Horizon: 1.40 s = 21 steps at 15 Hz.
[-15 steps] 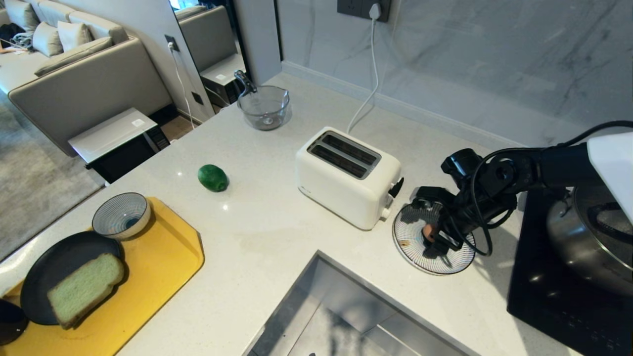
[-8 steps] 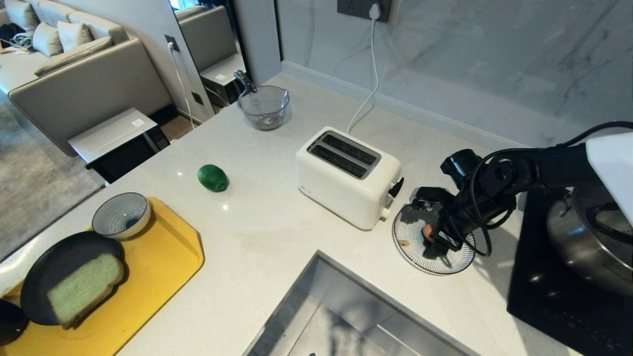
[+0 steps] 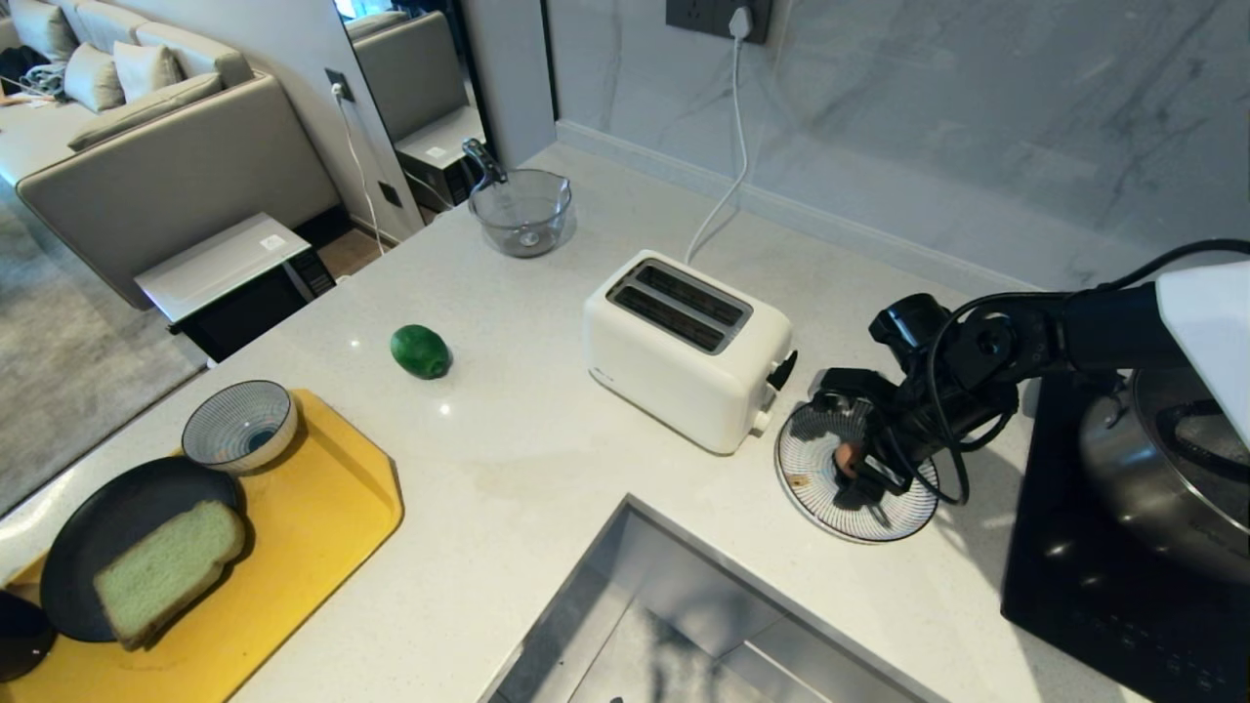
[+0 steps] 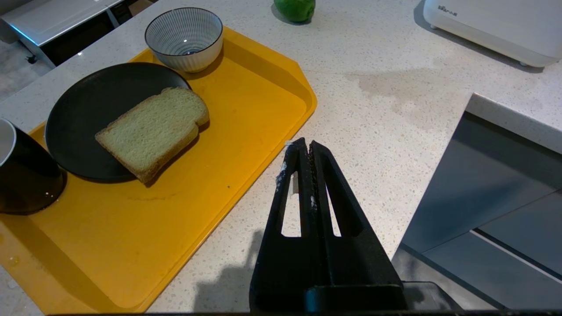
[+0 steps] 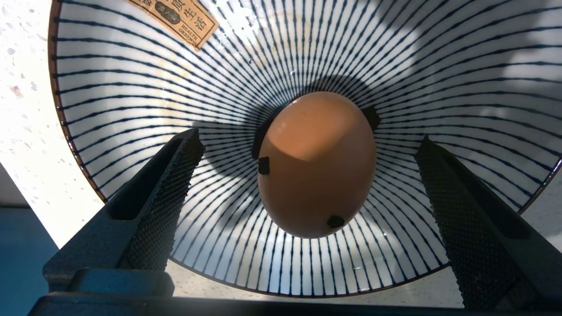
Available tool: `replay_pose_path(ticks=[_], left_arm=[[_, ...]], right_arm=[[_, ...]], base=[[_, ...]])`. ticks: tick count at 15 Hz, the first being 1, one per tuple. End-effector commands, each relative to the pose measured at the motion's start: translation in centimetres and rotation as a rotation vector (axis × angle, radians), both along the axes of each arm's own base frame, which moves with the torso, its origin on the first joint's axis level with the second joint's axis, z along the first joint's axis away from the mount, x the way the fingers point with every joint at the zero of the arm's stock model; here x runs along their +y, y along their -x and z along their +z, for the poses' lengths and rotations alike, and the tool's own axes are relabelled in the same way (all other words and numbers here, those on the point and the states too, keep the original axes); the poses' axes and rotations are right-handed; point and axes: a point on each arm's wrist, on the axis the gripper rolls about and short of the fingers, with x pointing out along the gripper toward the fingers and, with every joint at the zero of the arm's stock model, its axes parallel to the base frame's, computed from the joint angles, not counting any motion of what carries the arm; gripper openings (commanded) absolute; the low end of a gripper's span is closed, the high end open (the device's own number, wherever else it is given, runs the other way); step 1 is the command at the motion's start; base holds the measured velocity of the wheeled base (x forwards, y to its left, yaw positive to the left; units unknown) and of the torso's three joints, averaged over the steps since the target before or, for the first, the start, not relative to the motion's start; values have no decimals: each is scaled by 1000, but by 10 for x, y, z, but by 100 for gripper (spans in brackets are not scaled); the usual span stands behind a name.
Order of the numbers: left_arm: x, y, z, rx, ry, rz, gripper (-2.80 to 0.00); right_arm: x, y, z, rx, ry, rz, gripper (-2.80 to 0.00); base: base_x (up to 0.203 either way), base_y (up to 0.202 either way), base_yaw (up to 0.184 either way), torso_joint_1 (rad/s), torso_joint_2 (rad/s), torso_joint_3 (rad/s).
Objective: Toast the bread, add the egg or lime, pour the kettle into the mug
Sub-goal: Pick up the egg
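Right gripper (image 5: pixel 307 140): down inside the striped plate (image 3: pixel 820 508), jaws spread wide, nothing gripped.
Egg (image 5: pixel 317 164): lies between the two right fingers, clear of both, a gap showing on each side; two small dark spots on the shell; it rests at the centre of the plate's radiating blue lines.
Right fingers (image 5: pixel 169 193): ribbed pads face the egg from either side; tips sit low over the plate's inner surface; contact with the plate cannot be told.
Plate label: a tan paper sticker (image 5: pixel 178 17) on the plate, out beyond the fingertips, past the egg.
Left gripper (image 4: pixel 304 147): pressed closed, pads together, holding nothing; it hangs above the bare counter (image 3: pixel 527 430).
Bread (image 4: pixel 153 129): pale green slice on a black plate (image 4: pixel 88 105), well off to one side of the closed fingertips, on the yellow tray (image 4: pixel 246 109).
Striped bowl (image 4: pixel 184 37): on the same tray, beyond the bread from the left fingers.
Mug (image 4: pixel 22 171): at the tray's left edge, only partly in frame.
Lime (image 3: pixel 421 351): alone on the counter, well ahead of the left fingertips, apart from both grippers.
Toaster (image 3: pixel 684 347): white, two slots empty, just beside the striped plate, near the right gripper.
Kettle: not identifiable; a steel pot (image 3: pixel 1162 469) sits on the black hob behind the right arm.
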Motion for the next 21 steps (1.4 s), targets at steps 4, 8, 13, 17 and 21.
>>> replay_pose_path(ticks=[4, 8, 13, 17, 21], left_arm=[[0, -1, -5, 15, 0, 1, -280], [0, -1, -5, 15, 0, 1, -280], [0, -1, -5, 14, 0, 1, -280], [0, -1, -5, 15, -1, 1, -280], [0, -1, -5, 13, 0, 1, -280]], right_arm=[[0, -1, -2, 5, 2, 3, 0], [0, -2, -2, 2, 0, 3, 0], [0, -3, -4, 7, 0, 4, -280], [0, -3, -5, 9, 1, 5, -280], [0, -3, -5, 13, 2, 4, -280]], base=[[0, 0, 0, 0, 0, 0], [0, 0, 0, 0, 0, 0], [0, 0, 0, 0, 0, 0], [0, 0, 0, 0, 0, 0], [0, 0, 0, 0, 0, 0]])
